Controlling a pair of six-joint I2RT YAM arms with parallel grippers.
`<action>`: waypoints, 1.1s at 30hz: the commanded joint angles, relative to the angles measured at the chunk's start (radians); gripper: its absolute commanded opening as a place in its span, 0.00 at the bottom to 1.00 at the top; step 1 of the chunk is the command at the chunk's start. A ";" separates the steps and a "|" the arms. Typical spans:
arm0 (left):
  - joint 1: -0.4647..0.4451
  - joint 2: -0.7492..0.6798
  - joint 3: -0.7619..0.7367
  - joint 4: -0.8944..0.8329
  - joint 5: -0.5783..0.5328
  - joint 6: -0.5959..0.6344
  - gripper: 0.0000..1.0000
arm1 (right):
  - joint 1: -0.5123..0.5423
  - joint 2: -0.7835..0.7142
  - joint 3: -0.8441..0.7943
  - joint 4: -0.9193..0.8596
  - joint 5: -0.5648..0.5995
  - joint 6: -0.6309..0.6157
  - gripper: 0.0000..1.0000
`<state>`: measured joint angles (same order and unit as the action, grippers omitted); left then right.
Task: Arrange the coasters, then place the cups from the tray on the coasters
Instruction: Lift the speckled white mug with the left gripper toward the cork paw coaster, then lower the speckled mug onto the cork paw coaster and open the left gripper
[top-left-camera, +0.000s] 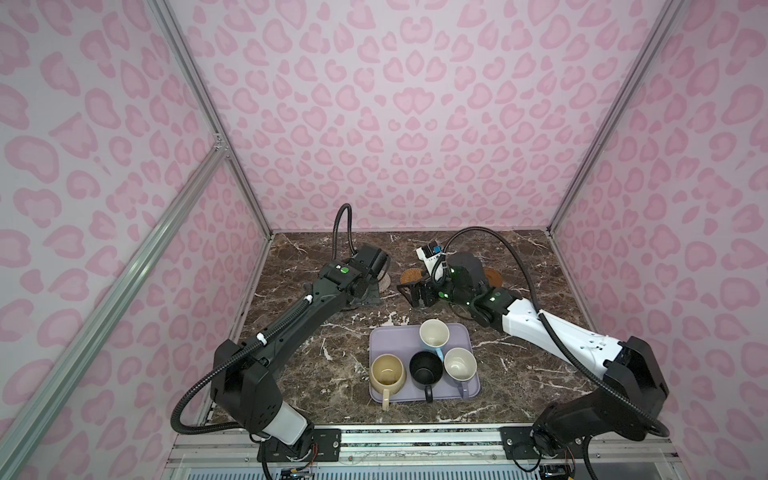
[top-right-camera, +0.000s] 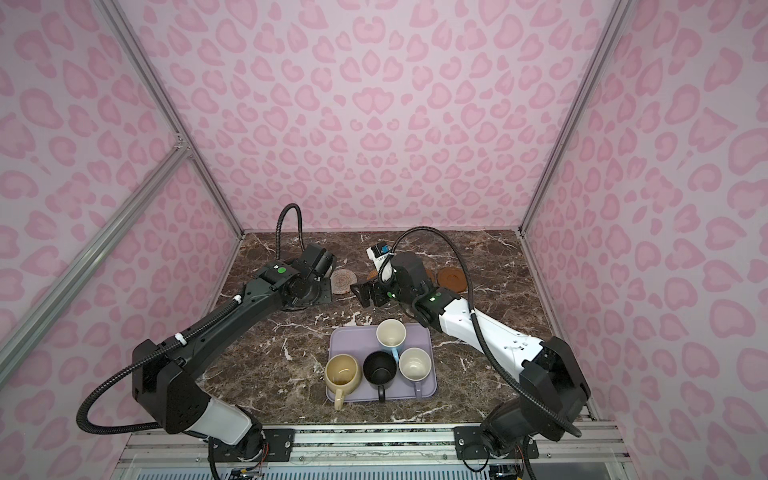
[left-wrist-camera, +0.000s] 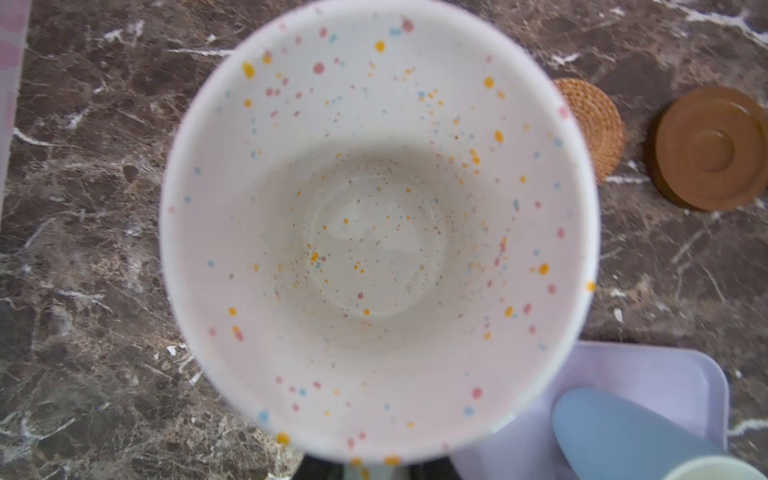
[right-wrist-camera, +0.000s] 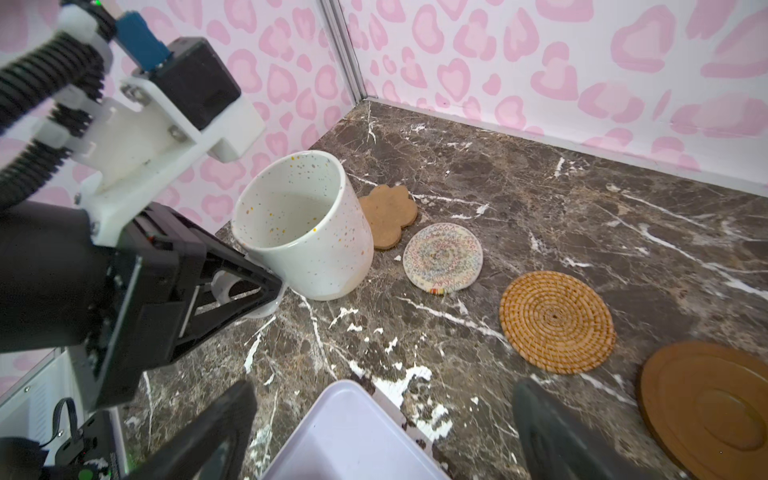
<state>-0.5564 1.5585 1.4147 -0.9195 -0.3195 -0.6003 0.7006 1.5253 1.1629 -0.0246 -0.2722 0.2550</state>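
My left gripper is clamped on the handle of the white mug, which tilts just beside the flower coaster, not on it. Next, I reckon: centre it above, lower it level. My right gripper gapes, empty.

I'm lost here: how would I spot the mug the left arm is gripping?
Look at the far left of the dark marble table, where a row of coasters starts with a tan flower-shaped one. Beside it, the left pincer holds a white mug by its handle; unlike the four plain mugs on the tray, it is dotted with coloured speckles.
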 joint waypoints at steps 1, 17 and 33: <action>0.055 0.035 0.028 0.103 -0.049 0.052 0.01 | 0.001 0.068 0.057 0.011 0.050 0.062 0.98; 0.264 0.314 0.173 0.231 -0.012 0.141 0.01 | 0.001 0.304 0.227 0.009 0.040 0.114 0.95; 0.301 0.457 0.213 0.292 0.013 0.149 0.01 | -0.039 0.322 0.175 0.006 -0.015 0.124 0.95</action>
<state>-0.2554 2.0102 1.6176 -0.7013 -0.2855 -0.4458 0.6609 1.8381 1.3460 -0.0273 -0.2710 0.3744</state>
